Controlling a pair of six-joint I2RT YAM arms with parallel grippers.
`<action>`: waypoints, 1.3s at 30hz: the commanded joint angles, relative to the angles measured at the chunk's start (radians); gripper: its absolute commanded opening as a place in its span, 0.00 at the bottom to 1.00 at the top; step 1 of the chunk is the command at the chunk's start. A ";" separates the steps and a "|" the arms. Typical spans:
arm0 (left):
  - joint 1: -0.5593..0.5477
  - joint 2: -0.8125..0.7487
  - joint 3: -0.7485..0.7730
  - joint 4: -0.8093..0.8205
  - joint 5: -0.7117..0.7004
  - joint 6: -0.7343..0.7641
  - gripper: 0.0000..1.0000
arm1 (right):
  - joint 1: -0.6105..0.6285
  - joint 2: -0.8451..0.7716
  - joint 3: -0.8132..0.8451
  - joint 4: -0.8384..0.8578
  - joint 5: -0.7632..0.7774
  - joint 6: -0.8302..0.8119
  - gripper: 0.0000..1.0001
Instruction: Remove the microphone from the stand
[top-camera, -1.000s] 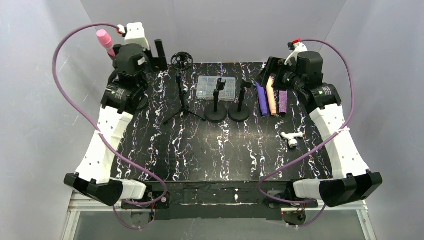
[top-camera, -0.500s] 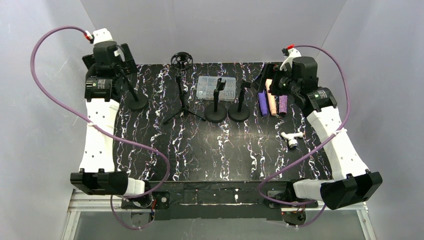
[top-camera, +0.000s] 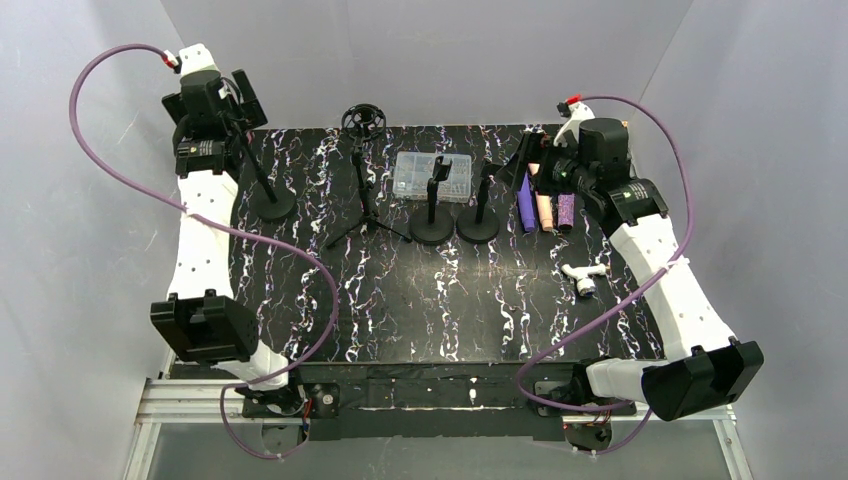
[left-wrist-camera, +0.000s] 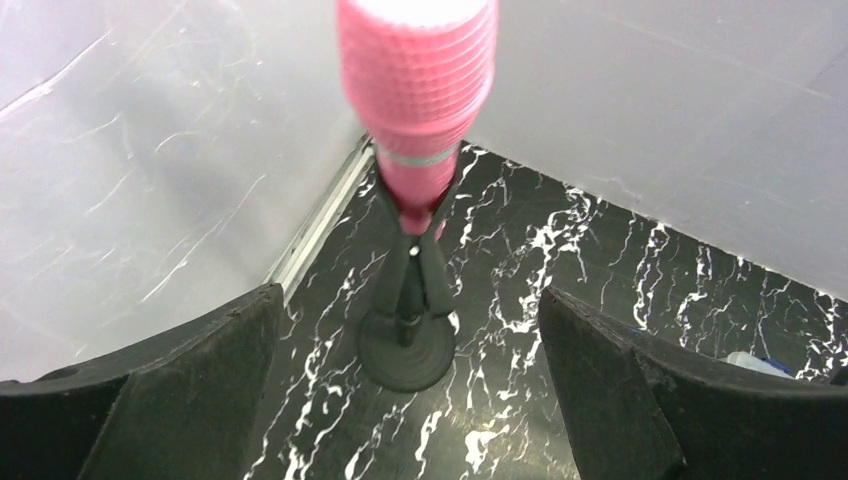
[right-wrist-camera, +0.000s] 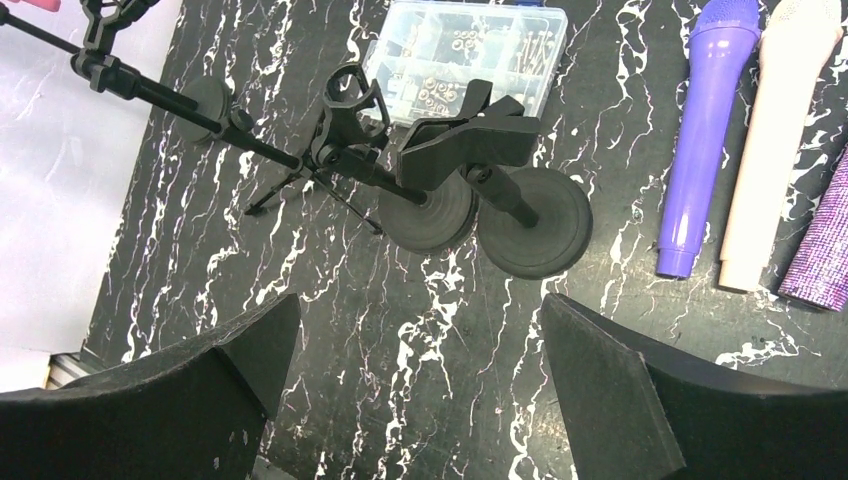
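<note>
Black white-veined marble desk (top-camera: 400, 300) carries a black round-based stand (left-wrist-camera: 407, 345) at its far left corner. Clipped in the stand's top is a pink microphone (left-wrist-camera: 415, 90) with a dimpled head, silver ring and smooth tapering handle. Left fingers (left-wrist-camera: 190, 390) spread wide, the microphone ahead between them, untouched; right fingers (right-wrist-camera: 200, 400) likewise apart, holding nothing.

The microphone (left-wrist-camera: 415, 90) sits on top of its stand (top-camera: 268, 205) in the far left corner of the table (top-camera: 400, 320). My left claw (left-wrist-camera: 410, 300) is close by it, not touching. To the right stands a three-legged stand (top-camera: 362, 190), then two stands with round feet (top-camera: 431, 232), side by side. A box (top-camera: 433, 176) lies behind those two. Further right, three more microphones (top-camera: 544, 205) lie side by side, near my right claw (right-wrist-camera: 420, 300). A little part (top-camera: 583, 277) lies alone in front of them.
</note>
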 joint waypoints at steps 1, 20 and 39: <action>0.006 0.045 0.037 0.121 0.047 0.033 0.98 | 0.008 -0.029 -0.017 0.049 -0.005 0.000 1.00; 0.008 0.191 0.068 0.240 -0.032 0.141 0.92 | 0.016 -0.020 -0.048 0.086 -0.023 -0.002 1.00; 0.020 0.190 0.101 0.215 -0.026 0.192 0.00 | 0.037 -0.007 -0.037 0.080 -0.011 -0.012 1.00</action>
